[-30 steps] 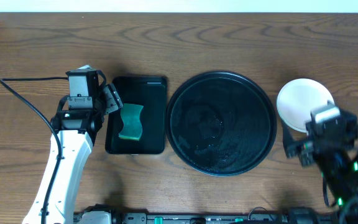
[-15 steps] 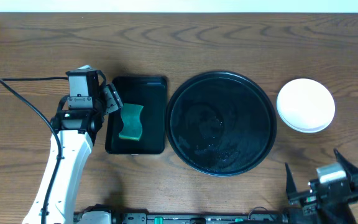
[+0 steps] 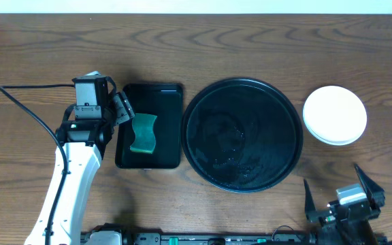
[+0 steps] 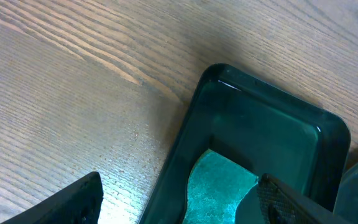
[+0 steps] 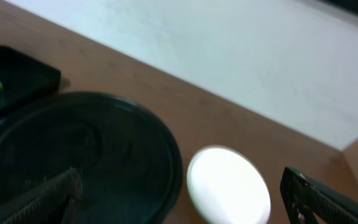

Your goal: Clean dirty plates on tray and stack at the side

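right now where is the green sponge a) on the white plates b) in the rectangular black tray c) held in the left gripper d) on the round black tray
b, the green sponge lies inside the rectangular black tray.

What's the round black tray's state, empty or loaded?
Empty. The round black tray shows only bare glossy surface; the white plate sits off it, on the table beside it.
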Controlling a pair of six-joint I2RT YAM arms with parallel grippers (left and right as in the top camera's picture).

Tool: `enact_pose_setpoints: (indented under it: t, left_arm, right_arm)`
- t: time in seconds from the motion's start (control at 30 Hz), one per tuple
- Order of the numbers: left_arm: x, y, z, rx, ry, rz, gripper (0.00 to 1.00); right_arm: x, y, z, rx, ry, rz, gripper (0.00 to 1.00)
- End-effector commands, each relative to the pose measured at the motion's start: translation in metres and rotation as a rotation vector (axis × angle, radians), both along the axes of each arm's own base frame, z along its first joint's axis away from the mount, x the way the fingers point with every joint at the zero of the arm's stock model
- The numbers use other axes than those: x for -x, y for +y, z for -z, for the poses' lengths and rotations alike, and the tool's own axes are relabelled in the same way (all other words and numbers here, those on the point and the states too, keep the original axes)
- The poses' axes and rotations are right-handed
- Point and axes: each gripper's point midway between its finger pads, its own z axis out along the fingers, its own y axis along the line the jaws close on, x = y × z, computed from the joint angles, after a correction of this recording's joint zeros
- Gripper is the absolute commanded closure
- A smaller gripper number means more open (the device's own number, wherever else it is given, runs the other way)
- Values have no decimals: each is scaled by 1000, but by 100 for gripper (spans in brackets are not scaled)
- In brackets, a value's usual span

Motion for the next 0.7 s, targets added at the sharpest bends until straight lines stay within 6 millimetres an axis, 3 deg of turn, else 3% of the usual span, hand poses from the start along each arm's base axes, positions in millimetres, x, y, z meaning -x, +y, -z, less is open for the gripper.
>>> enact_pose_setpoints:
  t: [0.0,0.27,0.47,0.67]
  left_arm:
    - [-4,4,-11,-8,-27,-20,20]
    - [-4,4,-11,-8,-27,-20,20]
    - [-4,4,-11,-8,-27,-20,20]
    - [-4,4,-11,-8,-27,-20,20]
  right_arm:
    - [-7,9,-2,-1,-40,-60,1]
    - [-29,22,-26,-27,-224,-148,1]
    - [-33,29,-61,-27,-426,-184,1]
    - [-38,18,-82,-96,-575,-123,1]
